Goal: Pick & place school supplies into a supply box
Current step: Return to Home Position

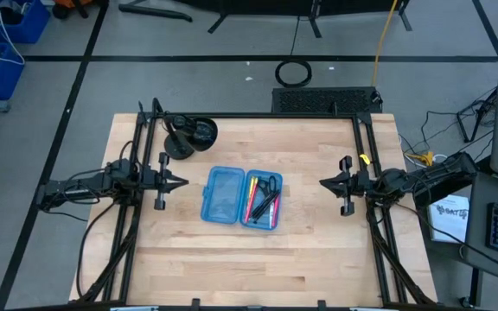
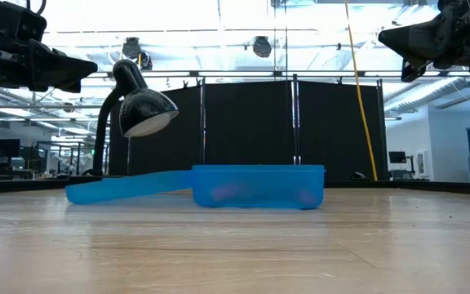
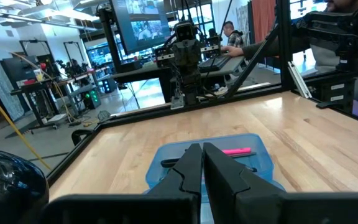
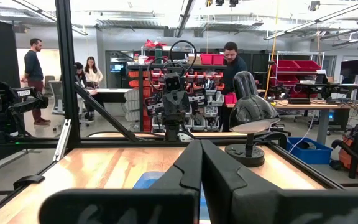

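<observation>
The supply box (image 1: 240,197) lies open at the table's middle, a translucent blue hinged case. Its right half (image 1: 264,201) holds pink, yellow and dark pens and the black-handled scissors (image 1: 268,184). Its left half (image 1: 221,195) lies flat with nothing in it. In the low view the box (image 2: 258,186) rests on its base, the lid half (image 2: 125,189) slanting out beside it. My left gripper (image 1: 182,182) hovers shut left of the box, raised above the table (image 2: 88,69). My right gripper (image 1: 323,183) hovers shut right of the box, equally raised (image 2: 384,36). In the left wrist view a pink pen (image 3: 236,150) shows in the box.
A black desk lamp (image 1: 188,135) stands on its round base near the table's far left corner, behind the box. A black metal frame (image 1: 258,115) runs around the table's edges. Bare wood lies between each gripper and the box, and along the near side (image 1: 249,268).
</observation>
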